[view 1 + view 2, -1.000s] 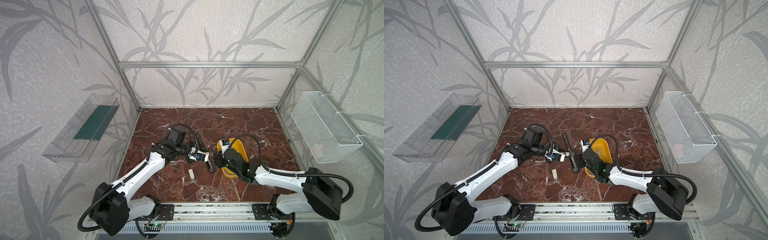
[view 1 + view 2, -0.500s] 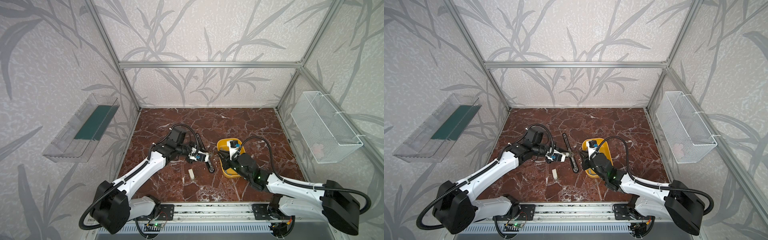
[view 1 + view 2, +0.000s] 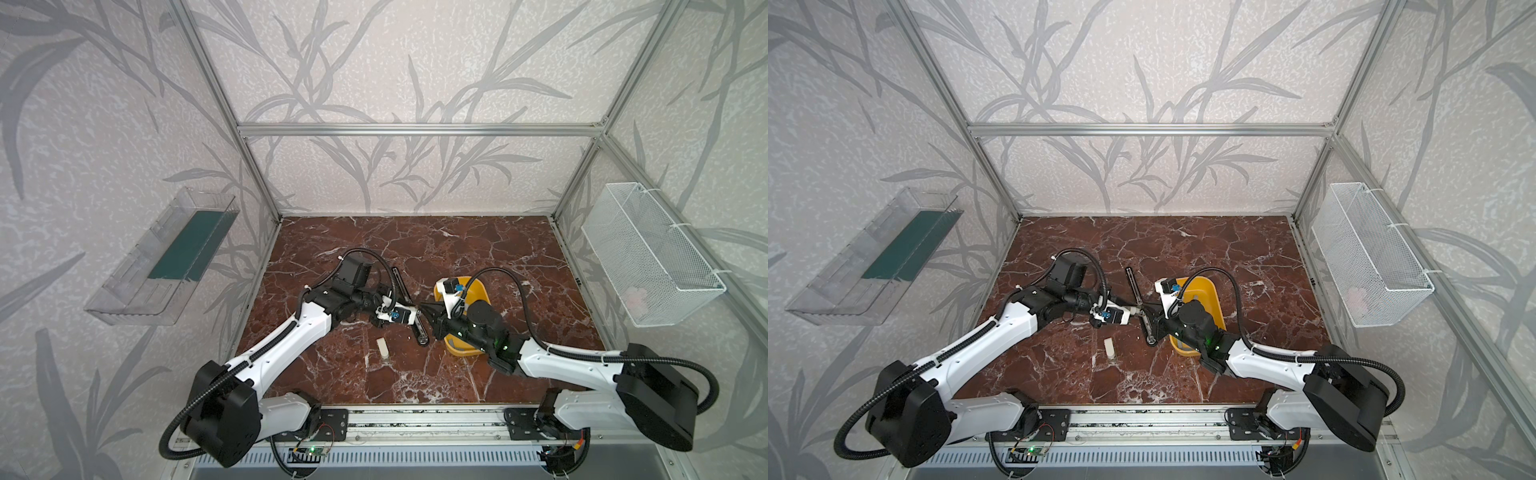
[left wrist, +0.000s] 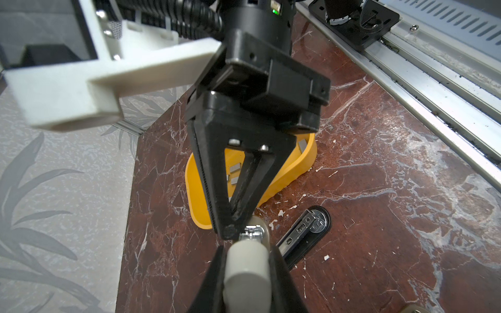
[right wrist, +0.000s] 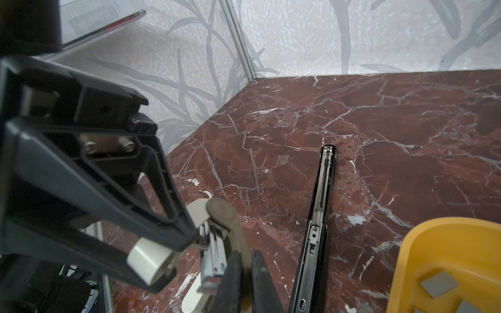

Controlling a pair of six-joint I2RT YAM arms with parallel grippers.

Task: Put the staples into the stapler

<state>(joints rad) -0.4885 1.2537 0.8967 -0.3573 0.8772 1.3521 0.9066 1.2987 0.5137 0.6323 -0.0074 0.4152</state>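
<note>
Lying flat on the floor of the yellow tray [image 4: 298, 168], the staples [image 4: 235, 168] are loose grey strips at mixed headings, so they share no single long axis. Neither hand holds one. In both top views the tray sits at about 3 o'clock from the cream stapler [image 5: 219, 214], near enough, I judge, for a short reach once the channel is ready.

That stapler is raised off the tabletop [image 3: 457, 249] between the two arms. The left hand [image 4: 248, 260] is clenched on one cream limb. The right hand [image 4: 230, 230], pinched tight, appears to grip the other limb near the metal channel. Held this way the hinge is splayed and the channel is bared, which looks like opening it for loading. Its long axis seems to run roughly 9 to 3 o'clock in a top view, though it is small there.

A black stapler [image 5: 320, 206] lies opened flat, running about 11 to 5 o'clock. A second cream stapler [image 3: 382, 347] rests at about 7 o'clock, apart from both hands.
</note>
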